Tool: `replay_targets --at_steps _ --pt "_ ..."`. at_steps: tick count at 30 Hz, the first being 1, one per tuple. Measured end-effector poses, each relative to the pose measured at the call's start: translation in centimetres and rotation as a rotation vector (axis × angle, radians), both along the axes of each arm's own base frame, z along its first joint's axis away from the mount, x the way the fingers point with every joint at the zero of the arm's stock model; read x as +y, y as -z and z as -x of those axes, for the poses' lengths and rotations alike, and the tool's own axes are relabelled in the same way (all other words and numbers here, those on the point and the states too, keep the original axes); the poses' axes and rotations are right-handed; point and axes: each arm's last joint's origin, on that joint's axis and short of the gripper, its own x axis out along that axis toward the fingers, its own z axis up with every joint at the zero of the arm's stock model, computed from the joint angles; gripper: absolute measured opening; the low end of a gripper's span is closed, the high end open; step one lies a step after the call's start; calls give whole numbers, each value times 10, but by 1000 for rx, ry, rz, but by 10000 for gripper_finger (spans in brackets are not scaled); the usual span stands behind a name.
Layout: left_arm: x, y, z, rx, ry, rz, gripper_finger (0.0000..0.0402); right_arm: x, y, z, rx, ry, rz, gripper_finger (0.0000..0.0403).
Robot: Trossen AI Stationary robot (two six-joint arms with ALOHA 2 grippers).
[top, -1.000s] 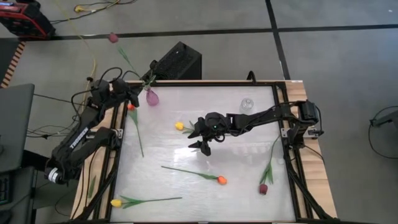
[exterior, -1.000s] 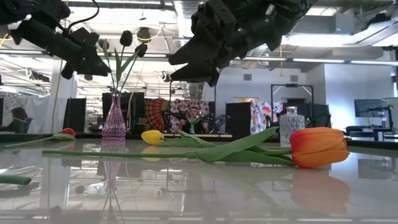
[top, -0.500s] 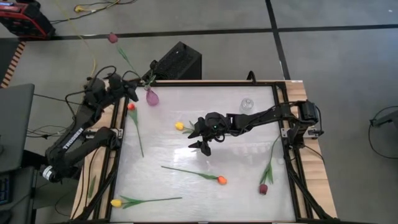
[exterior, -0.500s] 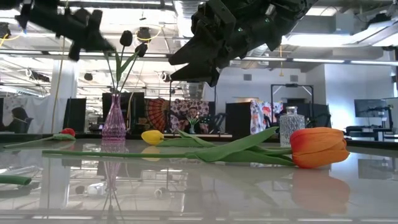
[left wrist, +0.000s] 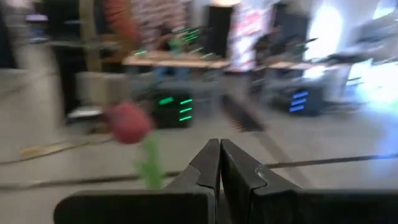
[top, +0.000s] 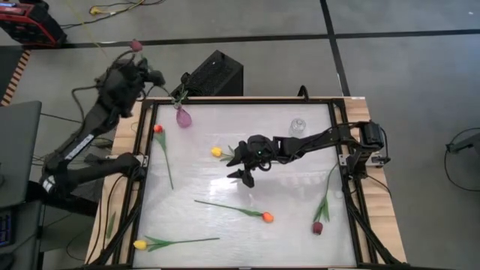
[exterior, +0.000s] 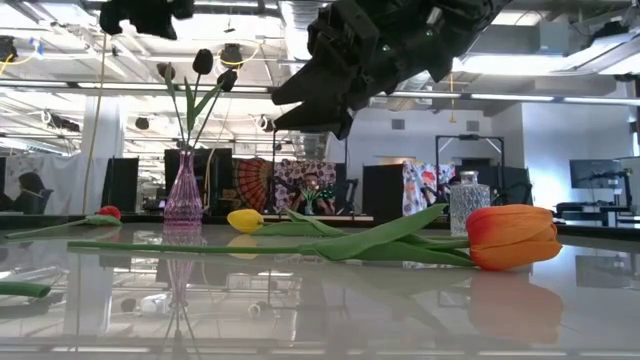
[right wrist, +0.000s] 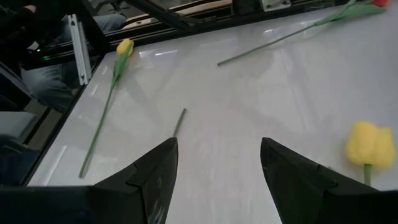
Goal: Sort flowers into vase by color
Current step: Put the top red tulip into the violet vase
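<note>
The white glossy table top (top: 247, 172) inside its wooden frame carries everything here. Over its middle hangs the right arm's dark two-finger gripper (top: 241, 166), its jaws spread wide apart with nothing between them; the right wrist view shows bare table between the two fingers (right wrist: 152, 177).

The left arm's dark gripper (top: 154, 75) is raised beyond the table's far left corner, out over the floor. In the left wrist view its jaws are pressed together, tip against tip, with nothing seen between them.

The black box (top: 214, 73) sits on the floor just behind the table's far edge, beside the left jaws.

The flowers follow:
- An orange-red tulip on a long green stem (top: 266, 217) lies on the table on the near side of the right jaws, a little apart from them.
- A yellow tulip with a leafy stem (top: 140, 244) lies at the near left corner, far from both grippers.
- A red tulip (top: 158, 129) lies along the left edge.
- A maroon tulip (top: 317, 227) lies near the right edge.
- A second yellow tulip (top: 216, 151) lies just beside the right jaws, on their left side.
- A maroon tulip head (top: 136, 46) stands out over the floor close beside the left jaws, its stem running down to the small pink glass vase (top: 183, 117) at the table's far left.

A small clear glass vase (top: 298, 126) stands at the far side, beyond the right jaws.
</note>
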Motion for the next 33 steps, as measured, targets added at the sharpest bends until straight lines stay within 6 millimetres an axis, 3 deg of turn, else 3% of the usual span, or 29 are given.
replay_targets --at_steps 6,12,18,28,33 --pt "19 9 -25 314 -288 86 0 2 2 1 18 -8 3 255" --pt "9 16 -36 477 -405 136 0 4 8 5 87 -37 45 255" --pt "2 33 -30 488 -497 220 0 4 9 5 87 -58 81 255" --pt "33 59 -26 440 -506 363 0 7 12 7 117 -71 86 255" --pt "36 67 -25 474 -550 396 0 13 13 8 132 -87 87 255"
